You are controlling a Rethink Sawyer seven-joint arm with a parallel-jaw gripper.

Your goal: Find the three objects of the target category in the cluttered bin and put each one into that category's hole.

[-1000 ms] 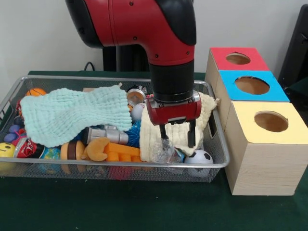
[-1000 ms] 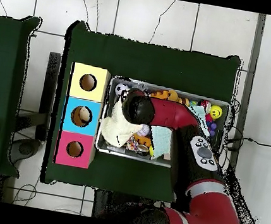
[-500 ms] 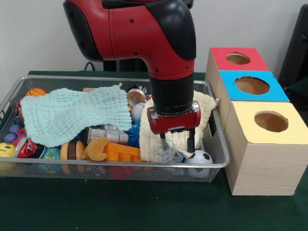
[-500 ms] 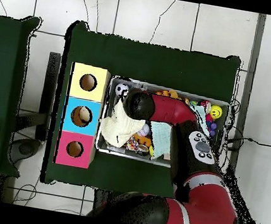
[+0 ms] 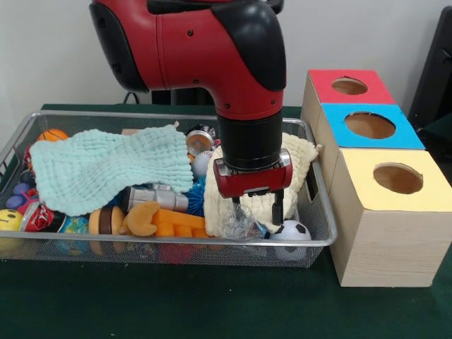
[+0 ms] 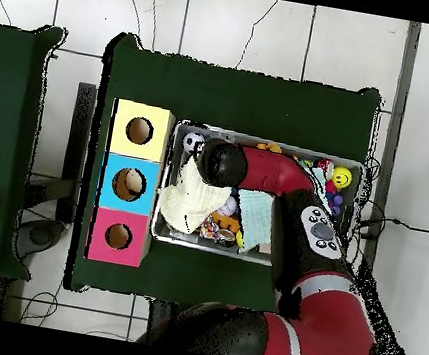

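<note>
The wire mesh bin [image 5: 169, 242] is full of toys and cloths. One clear wrinkly plastic lump [image 5: 240, 224] lies by the bin's near rim, against a cream cloth [image 5: 300, 159]. I see no other clear lumps. My gripper [image 5: 257, 210] is open and low in the bin. One finger is down at the lump's top and the other stands over the cream cloth. The blue-topped box's hole [image 5: 369, 125] is to the right, outside the bin. In the overhead view the arm's wrist [image 6: 219, 162] hides the gripper, and the blue hole [image 6: 129, 184] is left of the bin [image 6: 246, 256].
A mint cloth [image 5: 106, 169] covers the bin's left half. A silver can [image 5: 159, 199], an orange toy [image 5: 176, 224] and a small soccer ball [image 5: 291, 232] lie near the lump. The red-topped box [image 5: 349, 86] and the yellow-topped box [image 5: 395, 178] flank the blue one.
The gripper has hardly moved in the bin, and its fingers are still by the clear lump. The lump and the cloths have not moved.
</note>
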